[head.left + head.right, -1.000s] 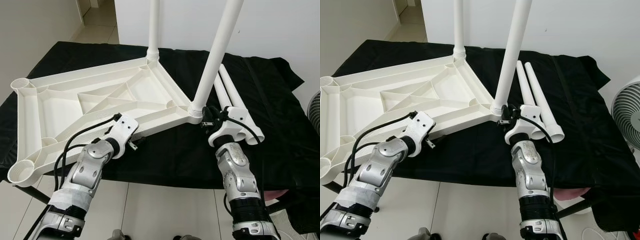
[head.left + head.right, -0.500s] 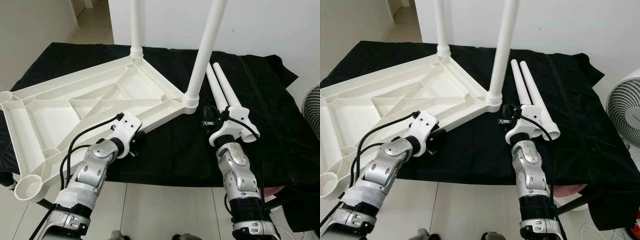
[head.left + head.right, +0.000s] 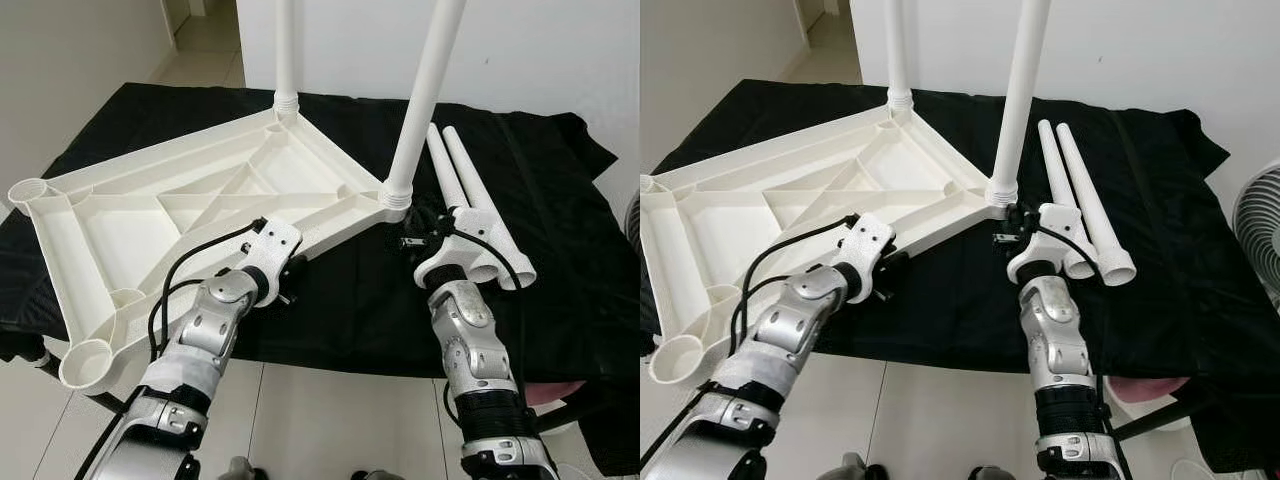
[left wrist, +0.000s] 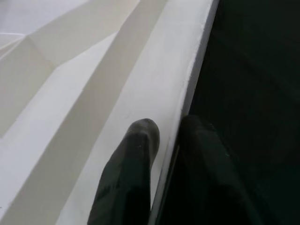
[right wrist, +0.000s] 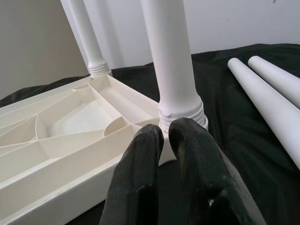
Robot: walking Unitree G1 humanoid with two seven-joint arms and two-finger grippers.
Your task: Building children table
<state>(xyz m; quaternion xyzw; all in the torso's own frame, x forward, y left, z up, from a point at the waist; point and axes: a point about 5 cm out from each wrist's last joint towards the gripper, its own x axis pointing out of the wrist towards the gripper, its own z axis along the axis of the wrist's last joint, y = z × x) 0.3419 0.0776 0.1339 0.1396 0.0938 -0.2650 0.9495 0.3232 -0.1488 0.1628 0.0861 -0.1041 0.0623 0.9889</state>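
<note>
The white plastic tabletop (image 3: 120,215) lies upside down on a table under a black cloth (image 3: 350,300). Two white legs stand upright in its sockets, one at the far corner (image 3: 285,50) and one at the near right corner (image 3: 425,90). Two loose legs (image 3: 475,200) lie side by side on the cloth to the right. My left gripper (image 3: 291,278) is shut on the tabletop's near rim (image 4: 154,79), one finger on each side of the edge. My right gripper (image 3: 408,240) is shut and holds nothing, its tips just short of the near leg's threaded base (image 5: 180,110).
Two open leg sockets (image 3: 85,362) sit at the tabletop's left corners, the near one hanging past the table's front edge. A white fan (image 3: 1260,230) stands at the right. Tiled floor (image 3: 330,420) lies below the front edge.
The tabletop has turned a little. My left gripper has closed in on the near rim. My right gripper has stayed by the near leg's base.
</note>
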